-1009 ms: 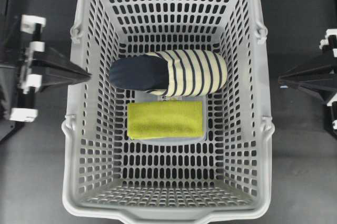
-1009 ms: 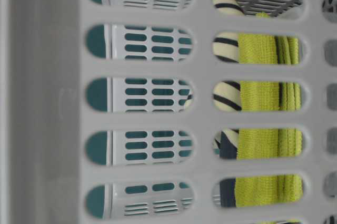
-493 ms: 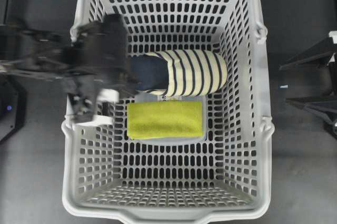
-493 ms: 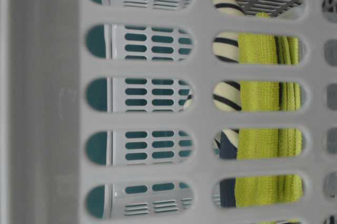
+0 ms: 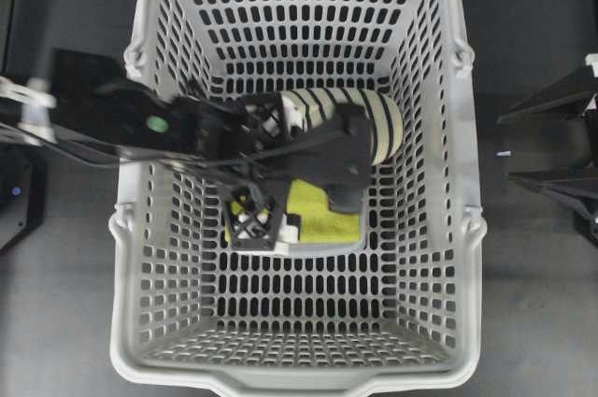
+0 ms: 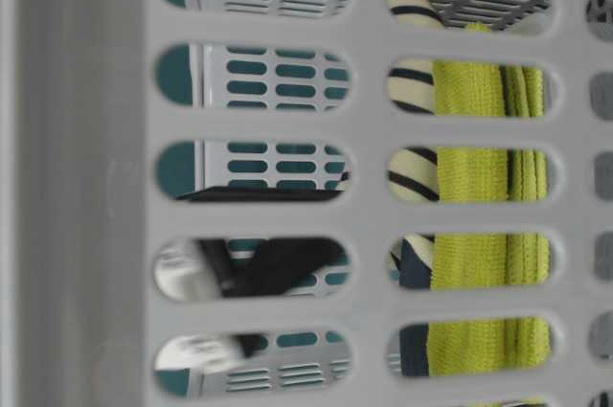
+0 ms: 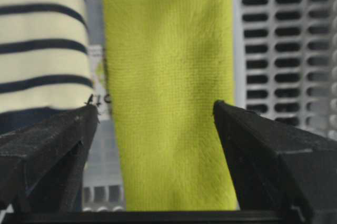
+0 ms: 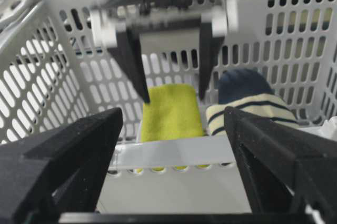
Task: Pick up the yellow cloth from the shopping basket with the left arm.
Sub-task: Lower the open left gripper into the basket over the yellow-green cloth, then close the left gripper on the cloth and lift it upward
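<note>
Reaching into the shopping basket (image 5: 140, 257), my left gripper (image 8: 171, 89) hovers spread wide above the yellow cloth (image 7: 168, 92), which lies flat on a pale plastic item; descent, closure and lift remain. Striped slipper (image 7: 42, 45) lies just beside the cloth's far edge, risking contact. My right gripper (image 8: 174, 145) waits outside, fingers apart.

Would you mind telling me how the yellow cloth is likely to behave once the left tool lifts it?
The yellow cloth looks like soft folded terry, so it will probably droop and may unfold. It seems light. The open left tool straddles it, so a pinch might catch only the top layer.
</note>
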Robot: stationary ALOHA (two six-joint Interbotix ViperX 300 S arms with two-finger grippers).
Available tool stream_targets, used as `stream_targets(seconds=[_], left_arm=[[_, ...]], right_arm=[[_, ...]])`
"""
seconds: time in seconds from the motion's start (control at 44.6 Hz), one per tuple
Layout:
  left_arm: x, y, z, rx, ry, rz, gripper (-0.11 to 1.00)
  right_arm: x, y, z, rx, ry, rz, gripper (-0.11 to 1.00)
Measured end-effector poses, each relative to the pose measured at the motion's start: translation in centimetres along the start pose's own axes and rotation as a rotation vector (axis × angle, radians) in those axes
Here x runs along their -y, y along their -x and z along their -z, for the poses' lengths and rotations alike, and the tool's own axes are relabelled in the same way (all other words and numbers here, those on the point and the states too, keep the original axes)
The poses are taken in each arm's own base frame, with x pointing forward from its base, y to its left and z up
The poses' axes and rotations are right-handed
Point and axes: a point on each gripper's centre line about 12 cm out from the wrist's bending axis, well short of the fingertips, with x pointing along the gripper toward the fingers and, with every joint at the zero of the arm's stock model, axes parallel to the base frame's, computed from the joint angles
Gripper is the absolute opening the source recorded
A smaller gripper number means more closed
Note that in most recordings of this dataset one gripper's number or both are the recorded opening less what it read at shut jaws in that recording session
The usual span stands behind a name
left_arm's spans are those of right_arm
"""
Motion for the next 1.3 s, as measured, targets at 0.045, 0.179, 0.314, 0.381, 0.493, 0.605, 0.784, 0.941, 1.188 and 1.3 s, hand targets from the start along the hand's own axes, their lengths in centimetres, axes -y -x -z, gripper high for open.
stream_targets(seconds=[0.045,0.179,0.314,0.381,0.493,0.605,0.784,0.941,1.188,1.3], left_arm=[[0.1,-0.7,0.3,-0.021,-0.002,0.001,0.86],[0.7,-2.3,0.7,-0.059,-0.018,0.006,0.86],[1.4,-3.9,1.5,-0.099,-0.029,0.013,0.85],[1.4,-4.1,1.6,-0.107,-0.029,0.013,0.84],[1.4,-4.2,1.6,-0.108,-0.029,0.012,0.78],[1.4,-4.2,1.6,-0.108,-0.032,0.013,0.58],[1.6,-4.2,1.6,-0.108,-0.049,0.016,0.14],[1.6,-3.7,1.1,-0.092,-0.051,0.015,0.13],[1.7,-0.1,-2.1,-0.034,-0.056,0.015,0.13],[1.9,3.2,-4.4,-0.025,-0.071,0.018,0.13]], right_arm=[[0.0,0.0,0.0,0.000,0.002,0.000,0.75],[0.0,0.0,0.0,0.000,0.002,0.000,0.75],[0.0,0.0,0.0,0.000,0.002,0.000,0.74],[0.0,0.0,0.0,0.000,0.003,0.000,0.74],[0.0,0.0,0.0,0.000,0.002,0.000,0.74],[0.0,0.0,0.0,0.000,0.002,0.000,0.74],[0.0,0.0,0.0,-0.002,0.003,0.000,0.74],[0.0,0.0,0.1,-0.002,0.002,0.000,0.74],[0.0,0.0,0.1,-0.002,0.003,0.000,0.74],[0.0,0.0,0.0,0.000,0.003,0.000,0.74]])
